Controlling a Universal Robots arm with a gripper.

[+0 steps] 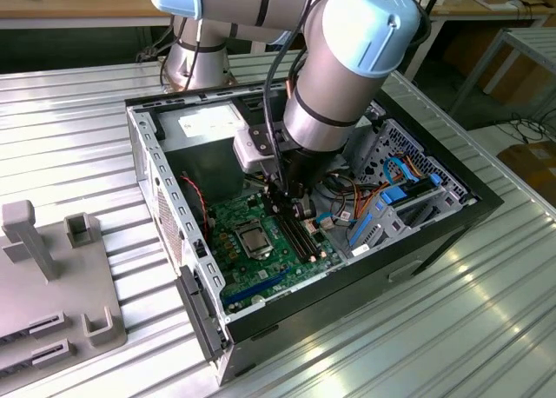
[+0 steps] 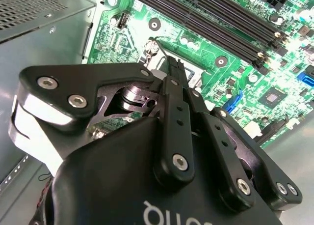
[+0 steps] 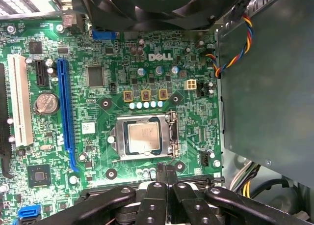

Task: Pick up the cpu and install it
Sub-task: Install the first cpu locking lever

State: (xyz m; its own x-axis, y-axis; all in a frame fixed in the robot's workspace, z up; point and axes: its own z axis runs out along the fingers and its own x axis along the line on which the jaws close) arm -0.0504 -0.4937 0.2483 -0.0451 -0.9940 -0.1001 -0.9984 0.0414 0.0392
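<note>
The cpu (image 3: pixel 143 138), a small square chip with a silver-grey top, lies flat inside the silver socket frame (image 3: pixel 171 136) on the green motherboard (image 3: pixel 113 63). In the exterior view the cpu (image 1: pixel 254 240) sits mid-board inside the open computer case (image 1: pixel 365 276). My gripper (image 3: pixel 166 169) hangs just above the board beside the socket, fingers pressed together with nothing between them. The second wrist view has the shut gripper (image 2: pixel 174 67) over the socket's edge, hiding most of it. In the exterior view the gripper (image 1: pixel 289 208) is just to the right of the cpu, over the memory slots.
Long black memory slots (image 2: pixel 211 18) run beside the socket. A blue expansion slot (image 3: pixel 65 107), a white slot (image 3: pixel 19 102) and a coin battery (image 3: pixel 46 103) lie further off. A fan (image 3: pixel 142 4), coloured cables (image 3: pixel 230 43) and a metal box wall (image 3: pixel 265 87) crowd the board. A grey fixture (image 1: pixel 52 276) stands outside.
</note>
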